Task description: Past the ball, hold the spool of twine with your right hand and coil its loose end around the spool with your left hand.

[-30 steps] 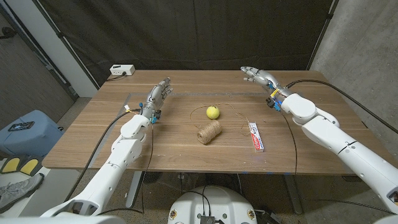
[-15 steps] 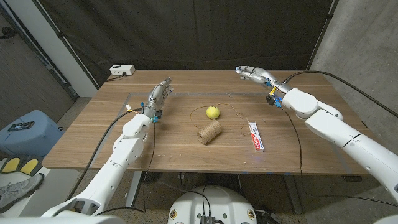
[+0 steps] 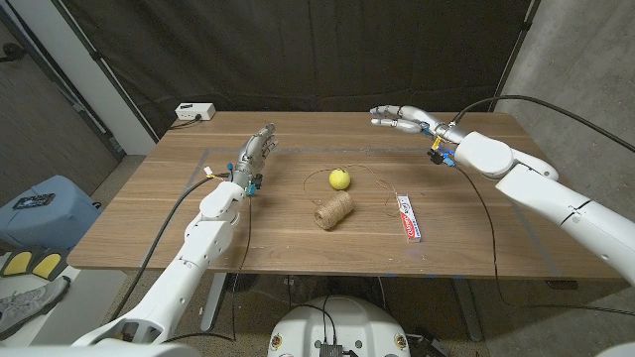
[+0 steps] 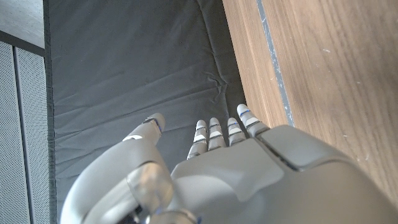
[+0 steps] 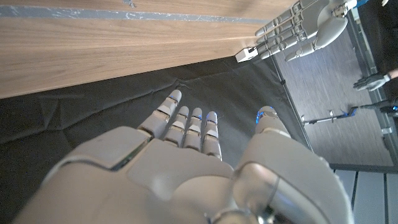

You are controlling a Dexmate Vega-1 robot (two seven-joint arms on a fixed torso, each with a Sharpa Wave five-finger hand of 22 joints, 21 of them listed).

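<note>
The spool of twine [image 3: 334, 210] lies on its side near the table's middle. Its loose end [image 3: 375, 178] runs in a thin loop past the yellow ball [image 3: 340, 178], which sits just behind the spool. My right hand [image 3: 400, 119] hovers open above the back right of the table, fingers stretched toward the middle, well away from the spool. My left hand [image 3: 255, 151] is open at the back left, fingers straight and pointing to the far edge, holding nothing. The right wrist view shows my own right hand [image 5: 186, 162] and, farther off, my left hand [image 5: 297, 28].
A toothpaste box [image 3: 408, 217] lies to the right of the spool. A white power box [image 3: 195, 112] sits at the table's far left corner. Black curtain hangs behind the wooden table [image 3: 149, 213]. Cables trail from both arms.
My right hand has swung leftward along the back edge, toward the table's middle. The left hand, spool and ball have stayed put.
</note>
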